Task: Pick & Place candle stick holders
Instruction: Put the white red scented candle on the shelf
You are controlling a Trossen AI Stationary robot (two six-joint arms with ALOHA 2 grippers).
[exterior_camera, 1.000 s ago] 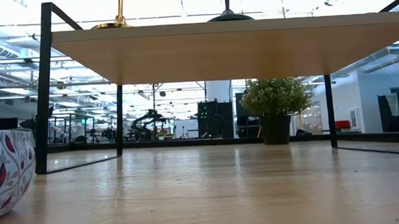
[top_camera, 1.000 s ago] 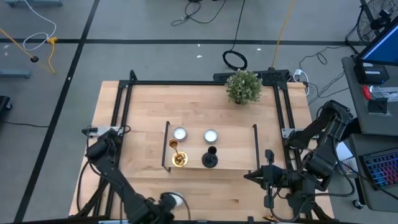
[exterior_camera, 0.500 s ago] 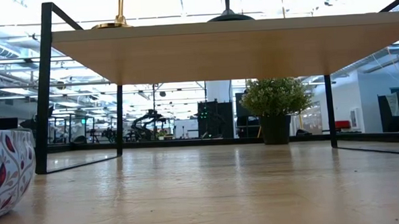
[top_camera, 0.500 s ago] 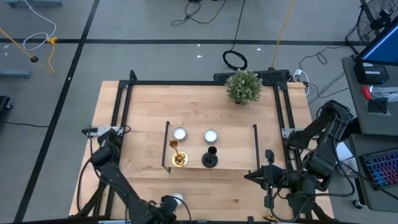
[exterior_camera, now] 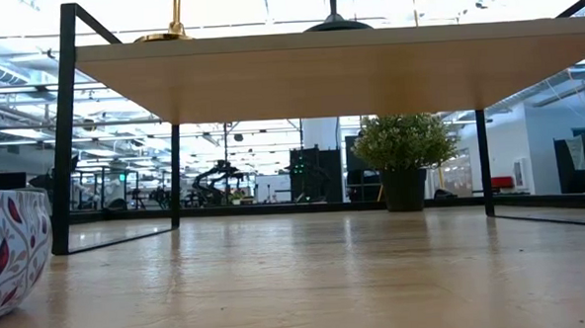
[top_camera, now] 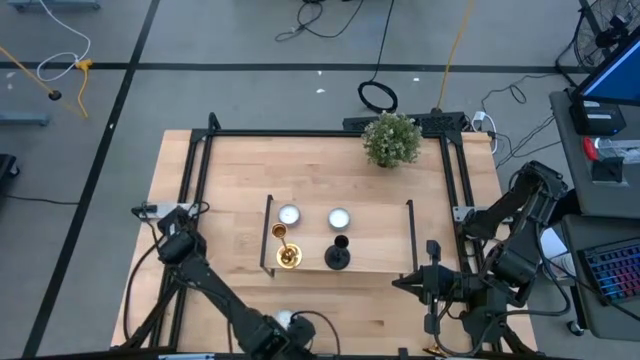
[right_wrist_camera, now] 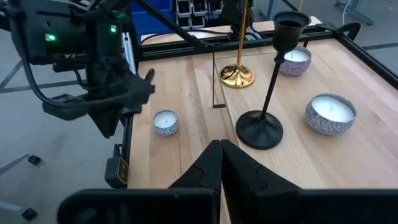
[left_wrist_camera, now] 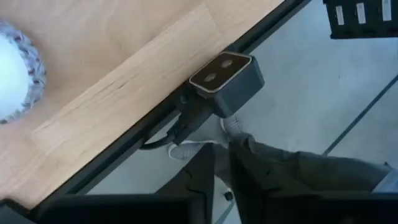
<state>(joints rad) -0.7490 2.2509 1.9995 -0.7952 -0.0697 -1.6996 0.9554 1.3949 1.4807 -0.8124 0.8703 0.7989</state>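
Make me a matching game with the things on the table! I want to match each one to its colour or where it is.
Things:
1. gold candlestick
2. black candlestick
3. plant
4. right gripper

Clues:
A. far edge of the table
B. dark with a round base
C. shiny with a thin stem
D. fingers shut, holding nothing

Pairs: 1-C, 2-B, 3-A, 4-D

Both hands closed: left hand [left_wrist_camera: 222, 163], right hand [right_wrist_camera: 221, 163].
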